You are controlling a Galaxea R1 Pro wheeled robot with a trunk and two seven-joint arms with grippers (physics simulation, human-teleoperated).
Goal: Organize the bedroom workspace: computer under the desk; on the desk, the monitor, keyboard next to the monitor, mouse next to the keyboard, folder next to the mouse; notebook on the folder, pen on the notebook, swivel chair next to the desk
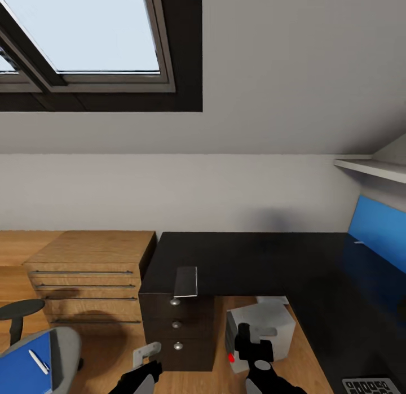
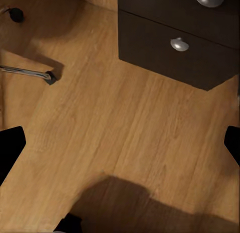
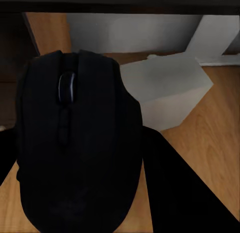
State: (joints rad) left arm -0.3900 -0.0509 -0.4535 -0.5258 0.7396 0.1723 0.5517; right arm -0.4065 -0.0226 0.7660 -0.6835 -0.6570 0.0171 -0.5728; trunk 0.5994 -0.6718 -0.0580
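Head view: I am facing the black desk [image 1: 254,258], whose glossy surface is running from its three-drawer unit [image 1: 177,329] along the wall and turning toward me on the right. The grey notebook [image 1: 186,281] is lying on the surface above the drawers, its near edge slightly overhanging. The keyboard [image 1: 372,386] is showing at the lower right on the surface, cut by the frame edge. The computer [image 1: 260,326] is standing on the wooden floor [image 2: 125,138] under the desk, just beside the drawer unit, its red light facing me. At the lower left, the swivel chair [image 1: 62,349] is carrying the blue folder [image 1: 25,366], with the white pen [image 1: 38,362] lying on top of it. A light-wood drawer chest [image 1: 90,275] is standing left of the desk.

Right wrist view: my right fingers [image 3: 150,178] are clamping the black mouse [image 3: 75,143] in the air, with the computer [image 3: 167,90] just behind it.

Left wrist view: my left fingers [image 2: 10,148] are standing wide apart and empty above the floor, near the lower drawers and a chrome chair leg [image 2: 27,72].
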